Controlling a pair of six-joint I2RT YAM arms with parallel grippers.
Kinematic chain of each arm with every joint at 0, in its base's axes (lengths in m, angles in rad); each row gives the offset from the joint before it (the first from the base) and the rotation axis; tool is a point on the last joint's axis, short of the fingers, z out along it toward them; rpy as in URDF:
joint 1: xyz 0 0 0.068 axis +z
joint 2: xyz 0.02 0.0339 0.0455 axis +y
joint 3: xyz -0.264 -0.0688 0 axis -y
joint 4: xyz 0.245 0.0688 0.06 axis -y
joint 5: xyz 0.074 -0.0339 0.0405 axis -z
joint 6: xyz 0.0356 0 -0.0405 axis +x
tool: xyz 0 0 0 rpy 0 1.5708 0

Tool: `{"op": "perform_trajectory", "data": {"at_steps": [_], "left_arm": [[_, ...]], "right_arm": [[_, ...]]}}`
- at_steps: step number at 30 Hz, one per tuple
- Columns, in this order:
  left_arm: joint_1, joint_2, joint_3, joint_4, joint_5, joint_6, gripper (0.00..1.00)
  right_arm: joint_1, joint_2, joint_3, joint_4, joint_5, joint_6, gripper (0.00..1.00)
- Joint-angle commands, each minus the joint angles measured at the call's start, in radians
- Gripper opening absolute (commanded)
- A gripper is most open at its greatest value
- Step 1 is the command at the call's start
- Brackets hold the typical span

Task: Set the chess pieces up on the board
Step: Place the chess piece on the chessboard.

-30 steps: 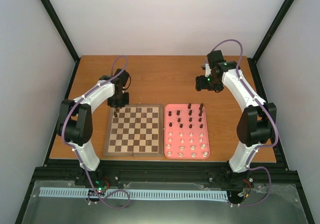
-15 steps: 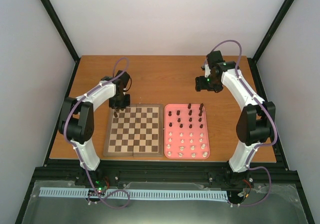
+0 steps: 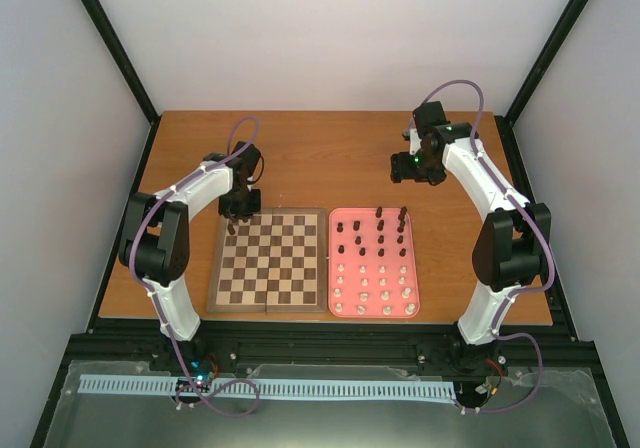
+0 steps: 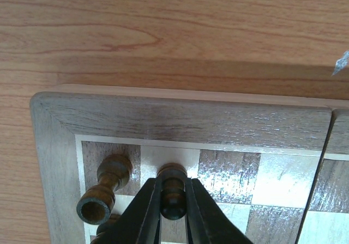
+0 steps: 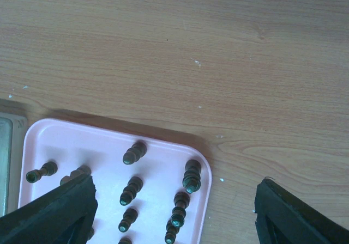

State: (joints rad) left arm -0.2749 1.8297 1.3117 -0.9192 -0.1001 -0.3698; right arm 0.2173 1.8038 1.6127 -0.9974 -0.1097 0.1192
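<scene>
Left gripper [image 4: 173, 183] pinching dark piece [image 4: 173, 201] over light square, far row of board [image 4: 180, 119]; second dark piece [image 4: 106, 187] on corner square alongside. Right gripper [image 3: 416, 168] spread wide above far edge of pink tray [image 5: 109, 146].

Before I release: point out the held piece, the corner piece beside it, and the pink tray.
Held piece [image 4: 172, 190]: left wrist view, its body.
Corner piece [image 4: 109, 181]: left wrist view, its stem.
Pink tray [image 5: 87, 146]: right wrist view, bare floor.

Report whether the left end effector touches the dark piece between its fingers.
Touching. Left wrist view: the left end effector clamps the dark piece on both sides, no gap visible.
</scene>
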Motion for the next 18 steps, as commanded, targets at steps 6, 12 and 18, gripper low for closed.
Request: {"op": "perform_trajectory", "data": {"at_steps": [6, 12, 18], "left_arm": [[0.006, -0.015, 0.024, -0.004, 0.002, 0.017, 0.22], [0.006, -0.032, 0.044, -0.022, -0.008, 0.022, 0.27], [0.006, -0.059, 0.077, -0.048, -0.02, 0.028, 0.32]], "right_arm": [[-0.009, 0.008, -0.004, 0.003, -0.01, -0.013, 0.79], [-0.009, 0.011, -0.002, 0.005, -0.021, -0.015, 0.78], [-0.009, 0.016, 0.0, 0.007, -0.033, -0.016, 0.79]]}}
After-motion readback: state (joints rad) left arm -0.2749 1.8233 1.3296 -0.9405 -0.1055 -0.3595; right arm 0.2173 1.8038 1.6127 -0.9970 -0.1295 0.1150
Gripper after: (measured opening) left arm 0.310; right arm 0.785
